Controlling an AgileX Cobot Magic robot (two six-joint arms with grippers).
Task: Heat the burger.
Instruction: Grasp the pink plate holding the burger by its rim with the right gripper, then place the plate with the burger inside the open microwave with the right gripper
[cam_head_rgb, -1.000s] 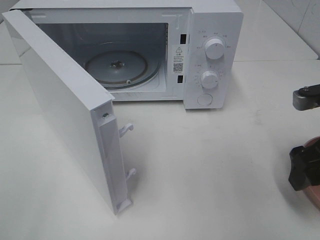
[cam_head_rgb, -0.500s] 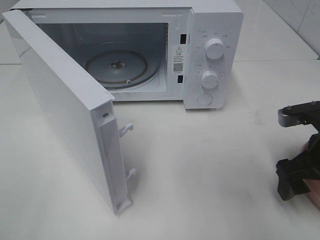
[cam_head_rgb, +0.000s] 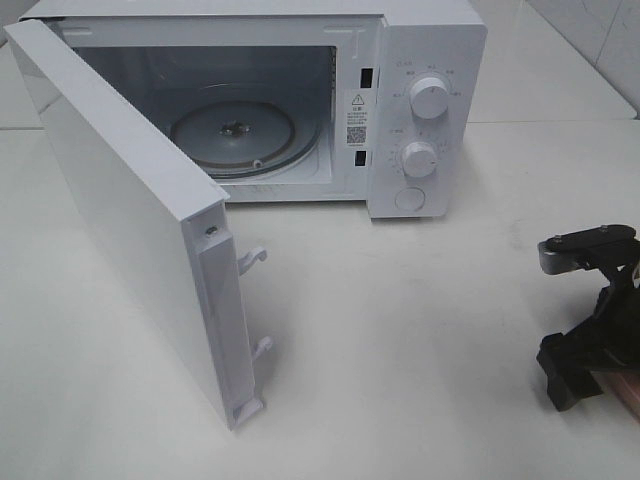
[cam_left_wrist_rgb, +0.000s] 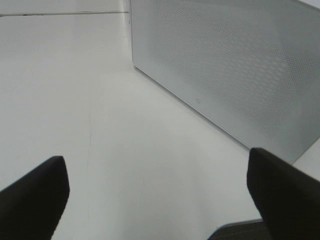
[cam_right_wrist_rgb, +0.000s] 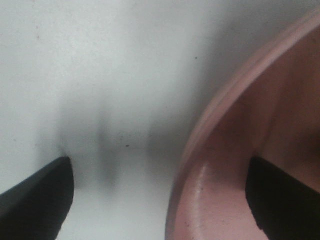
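Bright, flat overhead light on a white scene; one wrist view is badly blurred.

From the high camera the microwave (cam_head_rgb: 420, 100) is evenly lit. Its door (cam_head_rgb: 130, 210) throws a soft grey shadow on the table (cam_head_rgb: 400, 330) in front of the microwave, and its cavity is dimmer, with a faint sheen on the turntable (cam_head_rgb: 235, 135). Right of the microwave the right gripper (cam_head_rgb: 585, 312) is a dark mass cut by the frame edge. In the right wrist view the pink plate (cam_right_wrist_rgb: 200, 140) is out of focus, beside a smeared shadow. The left wrist view is sharp on the door's mesh, with the left gripper (cam_left_wrist_rgb: 160, 197) featureless black.
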